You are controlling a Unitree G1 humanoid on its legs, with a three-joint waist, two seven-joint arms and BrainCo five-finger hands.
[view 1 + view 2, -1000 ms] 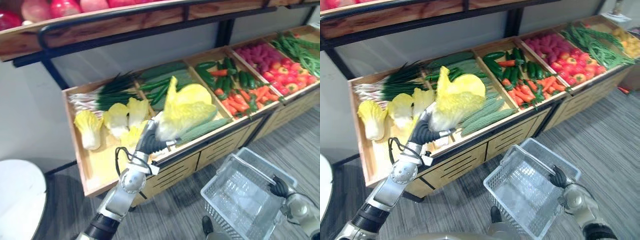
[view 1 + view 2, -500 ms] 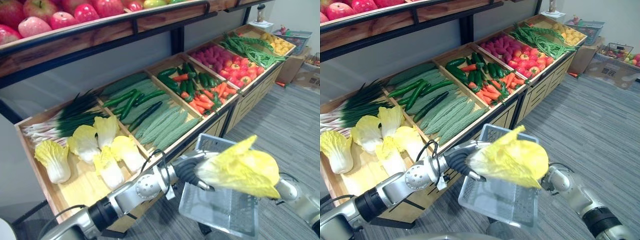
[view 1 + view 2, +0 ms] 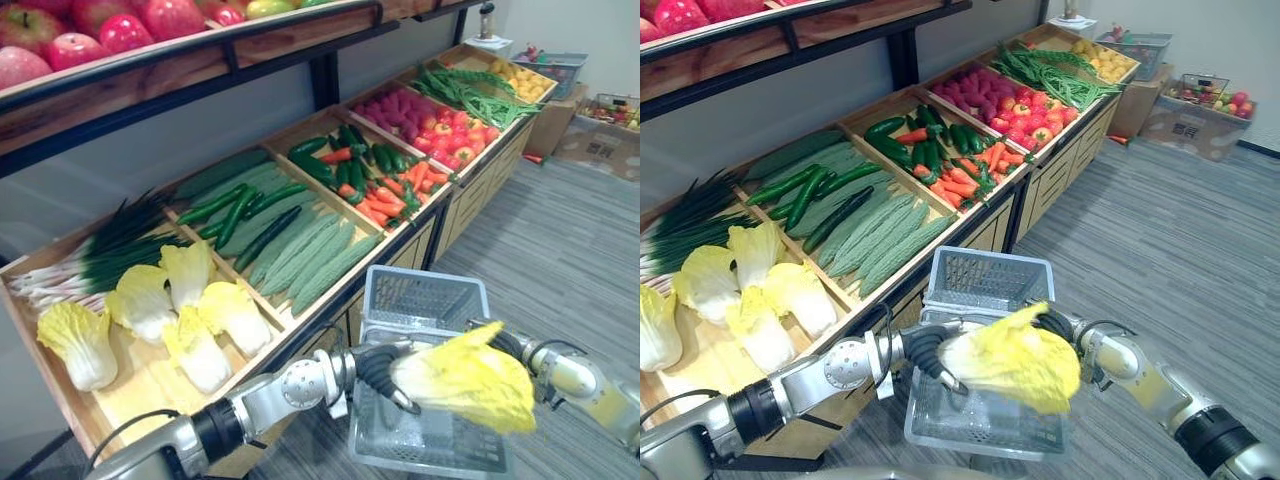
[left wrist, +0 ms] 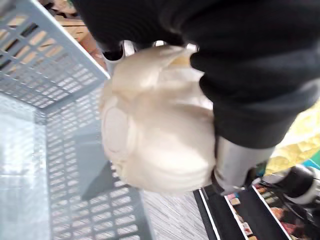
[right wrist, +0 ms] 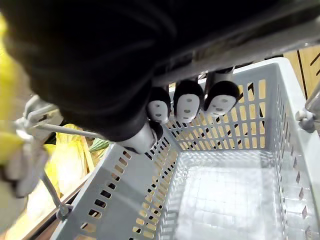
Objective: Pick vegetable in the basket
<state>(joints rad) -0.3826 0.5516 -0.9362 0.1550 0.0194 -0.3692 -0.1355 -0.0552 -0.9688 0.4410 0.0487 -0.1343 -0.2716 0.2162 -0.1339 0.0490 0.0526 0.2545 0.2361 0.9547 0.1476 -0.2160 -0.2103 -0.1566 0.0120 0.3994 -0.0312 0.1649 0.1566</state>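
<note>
No text, number or sign can be read here. A cardboard box (image 3: 1188, 135) at about two o'clock carries some dark print on its side, but it is too small to make out.

- Left arm (image 3: 265, 395): I had it reaching from the lower left, stretched forward and across, forearm near level.
- Left hand (image 3: 378, 365): dark cover on top, fingers clasped round the pale base of a cabbage (image 3: 470, 378), which I held out in the air.
- Right arm (image 3: 580, 380): from the lower right, forearm angled inward.
- Right hand (image 3: 1053, 323): fingers (image 5: 187, 102) hooked side by side over a handle (image 5: 280, 41), dark tips curled under.
</note>
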